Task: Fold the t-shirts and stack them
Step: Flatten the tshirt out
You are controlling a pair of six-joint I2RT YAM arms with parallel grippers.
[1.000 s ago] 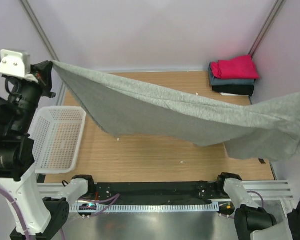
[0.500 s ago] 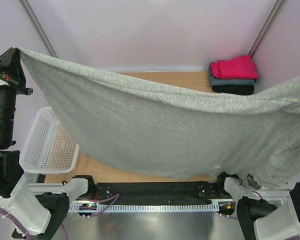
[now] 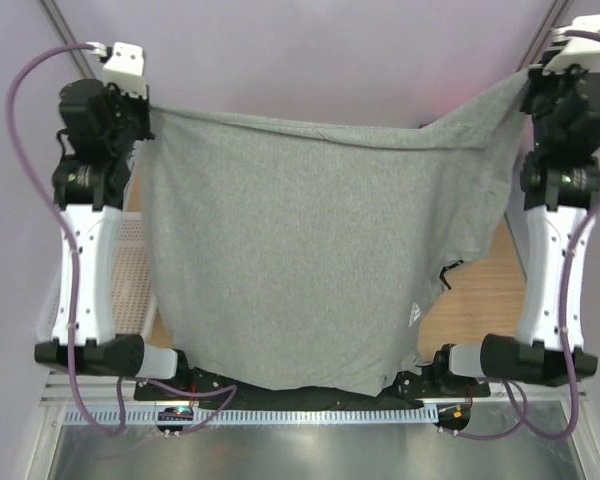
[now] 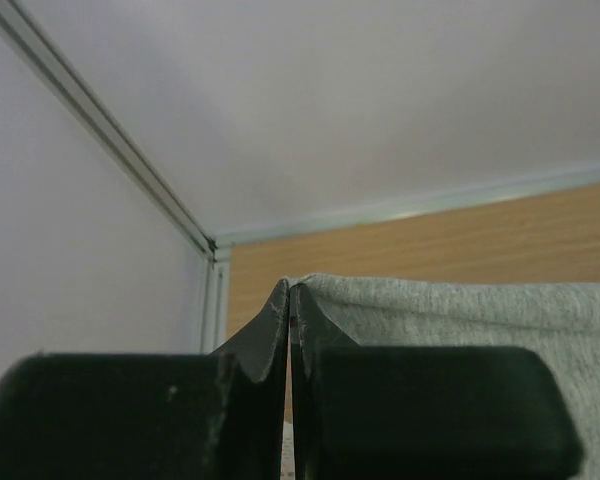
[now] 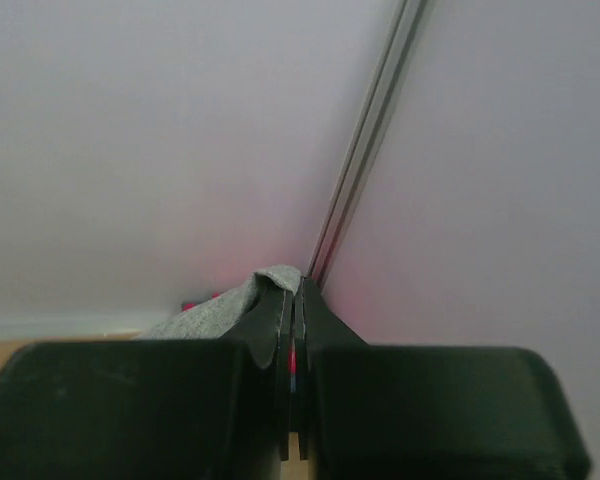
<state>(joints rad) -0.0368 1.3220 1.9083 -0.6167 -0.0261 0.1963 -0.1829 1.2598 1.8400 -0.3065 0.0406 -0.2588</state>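
Observation:
A large heather-grey t-shirt (image 3: pixel 290 250) hangs spread like a curtain between my two raised arms. My left gripper (image 3: pixel 146 110) is shut on its upper left corner, and my right gripper (image 3: pixel 527 88) is shut on its upper right corner. A small white print (image 3: pixel 415 312) and a dark collar edge (image 3: pixel 448 272) show low on the right side. In the left wrist view the gripper (image 4: pixel 290 288) pinches grey cloth (image 4: pixel 460 320). The right wrist view shows the other gripper (image 5: pixel 295 282) pinching grey cloth (image 5: pixel 215 308), with a red sliver (image 5: pixel 187 304) behind. The other t-shirts are hidden in the top view.
A white mesh basket (image 3: pixel 130 275) stands at the table's left edge, mostly behind my left arm. Bare wood of the table (image 3: pixel 480 290) shows to the right of the hanging shirt. Metal frame posts (image 3: pixel 58 22) rise at both back corners.
Both arms have swung down and inward, lowering the grey t-shirt from a sagging drape across the table into a flat hanging sheet. It now covers the folded stack at the back right.

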